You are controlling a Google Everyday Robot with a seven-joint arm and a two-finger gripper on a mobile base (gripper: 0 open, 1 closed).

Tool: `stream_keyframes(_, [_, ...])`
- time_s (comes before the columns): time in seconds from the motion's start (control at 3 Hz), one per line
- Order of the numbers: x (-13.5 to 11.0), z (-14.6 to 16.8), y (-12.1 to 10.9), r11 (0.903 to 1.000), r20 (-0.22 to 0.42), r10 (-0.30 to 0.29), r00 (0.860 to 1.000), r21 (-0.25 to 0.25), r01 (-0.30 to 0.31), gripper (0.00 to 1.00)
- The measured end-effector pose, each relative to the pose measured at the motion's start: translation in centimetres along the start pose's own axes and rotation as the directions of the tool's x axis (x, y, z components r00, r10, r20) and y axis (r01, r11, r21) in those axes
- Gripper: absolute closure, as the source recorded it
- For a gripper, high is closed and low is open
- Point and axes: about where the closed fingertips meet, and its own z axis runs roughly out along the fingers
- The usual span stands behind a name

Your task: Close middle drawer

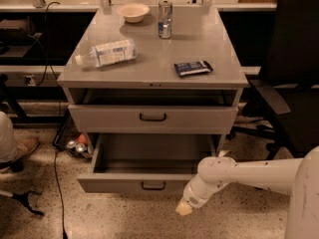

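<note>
The middle drawer is pulled far out of the grey cabinet. Its deep grey tray is empty, and a small dark bar handle sits on its flat front. The drawer above stands slightly open. The lowest drawer is hidden beneath the open one. My white arm reaches in from the right. My gripper points down and left, just below the right end of the middle drawer's front, and the wrist covers that corner.
On the cabinet top lie a plastic bottle, a bowl, a can and a dark snack bag. A black office chair stands at the right. Cans and a cable lie on the floor at the left.
</note>
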Motion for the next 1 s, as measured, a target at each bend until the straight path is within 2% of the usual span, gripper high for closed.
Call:
stream_keyframes(0.33, [-0.1,0.1,-0.3,0.9998,-0.001,0.004,1.0,0.02,-0.004,1.0])
stream_keyframes(0.67, [-0.3,-1.5,-2.8,0.991,0.012,-0.018,1.0,0.133,0.016,1.0])
stream_keyframes(1.0, [-1.5,-2.9,-6.8,0.9668,0.046,-0.067,0.997,0.25,0.054,1.0])
